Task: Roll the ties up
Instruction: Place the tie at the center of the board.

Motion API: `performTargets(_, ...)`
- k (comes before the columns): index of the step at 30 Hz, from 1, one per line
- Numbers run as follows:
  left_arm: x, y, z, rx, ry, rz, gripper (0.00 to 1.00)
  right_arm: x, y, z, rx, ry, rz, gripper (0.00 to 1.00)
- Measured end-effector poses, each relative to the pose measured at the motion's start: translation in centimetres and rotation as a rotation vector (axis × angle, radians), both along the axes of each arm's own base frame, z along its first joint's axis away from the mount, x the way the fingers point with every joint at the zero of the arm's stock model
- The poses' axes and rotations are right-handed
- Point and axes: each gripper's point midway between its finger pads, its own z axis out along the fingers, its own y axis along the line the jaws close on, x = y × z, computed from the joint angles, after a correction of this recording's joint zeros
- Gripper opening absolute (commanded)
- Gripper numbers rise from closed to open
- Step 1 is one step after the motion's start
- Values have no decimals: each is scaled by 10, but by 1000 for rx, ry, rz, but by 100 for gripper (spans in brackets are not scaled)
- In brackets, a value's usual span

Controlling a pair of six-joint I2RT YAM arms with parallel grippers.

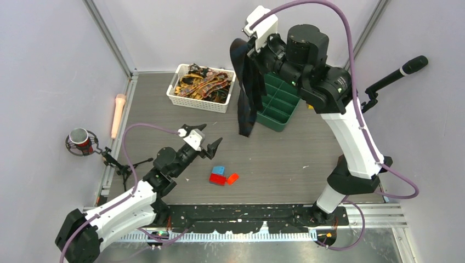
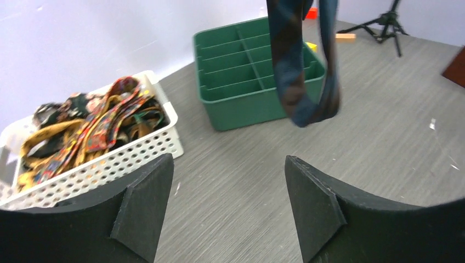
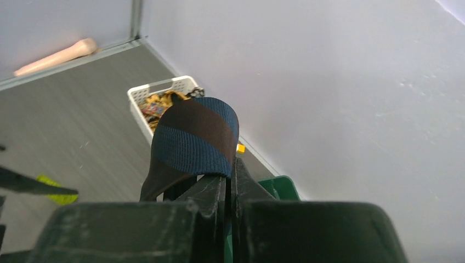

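A dark navy tie (image 1: 246, 87) with brown diagonal stripes hangs doubled in the air, held high by my right gripper (image 1: 253, 48), which is shut on its fold (image 3: 194, 139). Its lower end (image 2: 307, 82) dangles in front of the green divided tray (image 1: 279, 101). Several patterned brown, gold and black ties (image 1: 202, 85) lie heaped in a white perforated basket (image 1: 198, 102). My left gripper (image 1: 207, 140) hovers low over the table, open and empty, its black fingers (image 2: 145, 205) spread wide and pointing toward the hanging tie.
Red, blue and orange plastic bricks (image 1: 222, 176) lie on the table near the left gripper. A pink cylinder (image 1: 118, 113) lies along the left rail. A small tripod stands on the table by its left edge and holds a red cup (image 1: 81, 141) out past the edge.
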Motion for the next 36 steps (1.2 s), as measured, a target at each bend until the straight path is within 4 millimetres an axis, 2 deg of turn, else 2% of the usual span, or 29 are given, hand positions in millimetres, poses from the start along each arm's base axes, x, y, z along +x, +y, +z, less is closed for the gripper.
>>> performTargets(4, -12, -21, -3, 43, -32, -138, 73, -22, 5, -11, -57, 26, 121, 0)
performTargets(9, -37, -54, -13, 73, -35, -383, 71, -45, 6, -19, -92, 46, 232, 0)
performTargets(15, -61, -80, -15, 55, -13, -594, 71, -59, 4, -18, -92, 45, 286, 0)
performTargets(23, -80, -91, -14, 39, -1, -724, 60, -61, 7, -29, -109, 69, 307, 0)
performTargets(28, -85, -91, -15, 47, 3, -742, 60, -58, 8, -35, -130, 72, 302, 0)
performTargets(34, -93, -82, 5, 43, -72, -737, 61, -58, 5, -40, -159, 66, 301, 0)
performTargets(36, -94, -81, 6, 45, -81, -736, 62, -59, 5, -40, -160, 63, 303, 0)
